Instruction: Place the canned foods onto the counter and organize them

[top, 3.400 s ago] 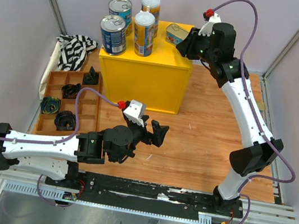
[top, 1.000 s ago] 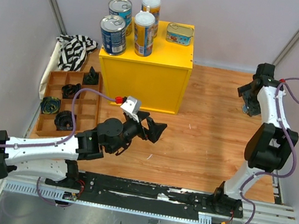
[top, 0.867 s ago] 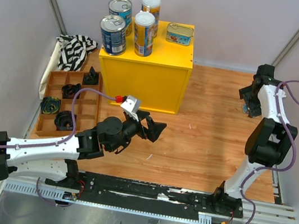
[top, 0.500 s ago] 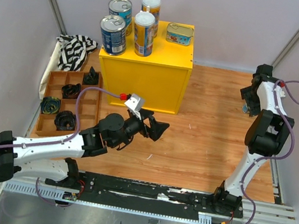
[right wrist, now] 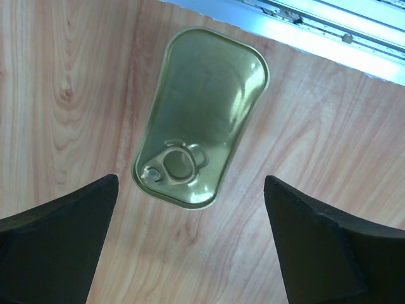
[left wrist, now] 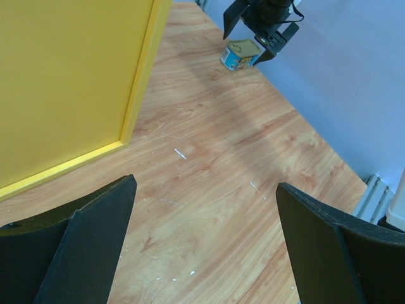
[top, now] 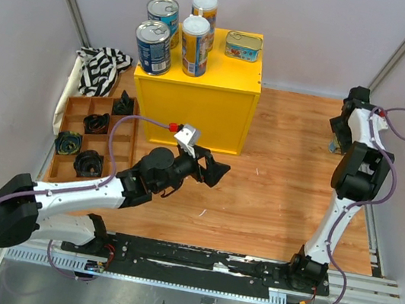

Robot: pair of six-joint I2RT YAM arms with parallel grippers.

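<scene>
The second gold tin (right wrist: 202, 117) lies flat on the wooden worktop (top: 281, 188), pull-tab lid up, at the far right side close to the metal rail (right wrist: 329, 22) along that edge. The right pincer (right wrist: 191, 183) hangs directly over it, released. Its two dark fingers (right wrist: 57, 247) stand wide apart, and the tin shows in the gap between them with bare wood on either side. Neither finger touches it. In the overhead view the arm hides most of this tin. The left wrist view shows it small and far off under the black pincer.

The left pincer (left wrist: 204, 190) is also released and grasps nothing. It is held well above the wood near the middle of the scene, just in front of the right-hand corner of the yellow worktop (top: 194, 104), well apart from the tin.

On top of the yellow worktop stand two blue-labelled cans (top: 153, 46) at the left. Two slim yellow-blue cans (top: 193, 45) stand just beside them. The first gold tin (top: 243, 47) lies at the far right corner.

A wooden compartment tray (top: 121, 154) holding small black objects (top: 88, 163) lies to the left of the yellow worktop. A striped cloth (top: 100, 70) is bunched at the tray's far end.
</scene>
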